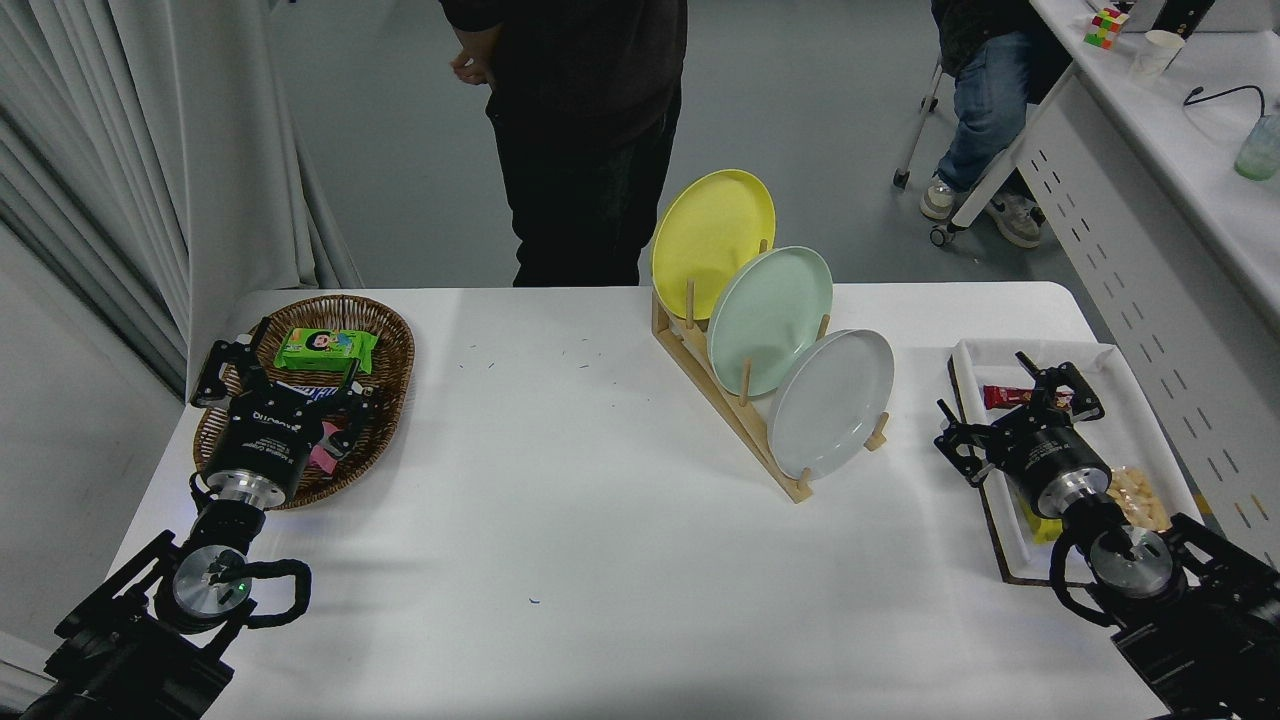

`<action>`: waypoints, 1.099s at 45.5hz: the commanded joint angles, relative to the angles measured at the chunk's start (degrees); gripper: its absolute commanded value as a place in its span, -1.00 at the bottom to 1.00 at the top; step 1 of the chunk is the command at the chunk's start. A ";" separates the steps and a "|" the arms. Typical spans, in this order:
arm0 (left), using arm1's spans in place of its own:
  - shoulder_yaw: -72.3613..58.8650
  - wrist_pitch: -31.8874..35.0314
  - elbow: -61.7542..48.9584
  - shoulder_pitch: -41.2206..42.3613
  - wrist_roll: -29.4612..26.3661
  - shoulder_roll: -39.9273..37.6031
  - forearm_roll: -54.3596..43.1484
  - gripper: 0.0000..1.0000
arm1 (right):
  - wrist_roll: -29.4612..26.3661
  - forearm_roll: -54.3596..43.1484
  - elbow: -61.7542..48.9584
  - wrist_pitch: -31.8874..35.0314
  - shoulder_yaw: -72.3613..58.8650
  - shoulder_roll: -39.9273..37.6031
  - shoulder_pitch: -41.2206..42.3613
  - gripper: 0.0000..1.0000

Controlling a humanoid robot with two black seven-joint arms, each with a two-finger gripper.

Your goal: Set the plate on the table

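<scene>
The pale grey plate (830,402) stands upright in the front slot of a wooden rack (745,415) on the white table (560,530). A mint-green plate (768,318) and a yellow plate (712,240) stand in the slots behind it. My right gripper (1015,408) hangs open to the right of the rack, over a white tray, apart from the plate and holding nothing. At the lower left, my left gripper (285,378) rests open over a wicker basket.
The wicker basket (385,330) at the left holds snack packets. The white tray (1140,420) at the right edge holds a snack bar and other snacks. A person in black (585,140) stands at the far side. A white desk (1170,170) runs along the right.
</scene>
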 commanded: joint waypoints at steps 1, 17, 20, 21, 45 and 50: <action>0.00 0.00 0.00 0.05 0.00 0.00 0.00 0.96 | 0.04 -0.01 0.24 0.10 0.14 0.02 0.17 1.00; 0.00 0.00 0.00 -0.04 0.00 0.00 0.00 0.96 | -0.04 -0.01 -0.20 0.19 0.06 -0.85 0.26 1.00; 0.00 0.00 0.00 0.05 0.00 0.00 0.00 0.96 | 0.04 -0.01 -0.29 0.10 -0.12 -1.12 0.43 1.00; 0.00 0.00 0.00 -0.04 0.00 0.00 0.00 0.96 | -0.04 -0.10 -0.12 0.10 -0.21 -1.38 0.44 1.00; 0.00 0.00 0.00 0.05 0.00 0.00 0.00 0.96 | -0.04 0.25 14.91 -2.54 -3.29 -10.08 -0.79 1.00; 0.00 0.00 0.00 0.05 0.00 0.00 0.00 0.96 | -0.04 -0.36 15.35 -2.54 -3.81 -10.44 -1.15 1.00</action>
